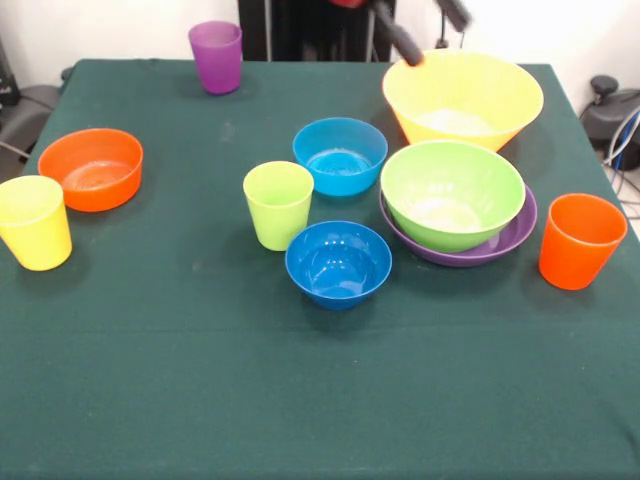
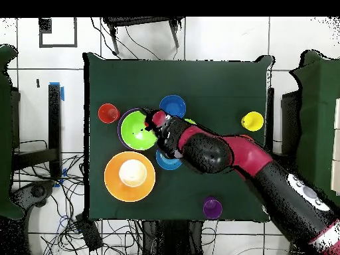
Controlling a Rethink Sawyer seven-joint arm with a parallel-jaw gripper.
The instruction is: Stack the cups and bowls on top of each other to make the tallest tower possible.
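Note:
My gripper shows only as two black fingertips at the top edge, spread apart and empty, above the far rim of the large yellow bowl. In the overhead view the gripper hangs by the lime green bowl. That lime green bowl sits nested in the purple bowl. The light blue bowl, dark blue bowl and lime green cup stand together mid-table. The orange cup is at the right. The orange bowl and yellow cup are at the left, and the purple cup is at the far edge.
The dark green tablecloth covers the whole table. In the overhead view my arm crosses the table and hides the orange bowl and most of the lime green cup. Cables and equipment lie on the floor around the table.

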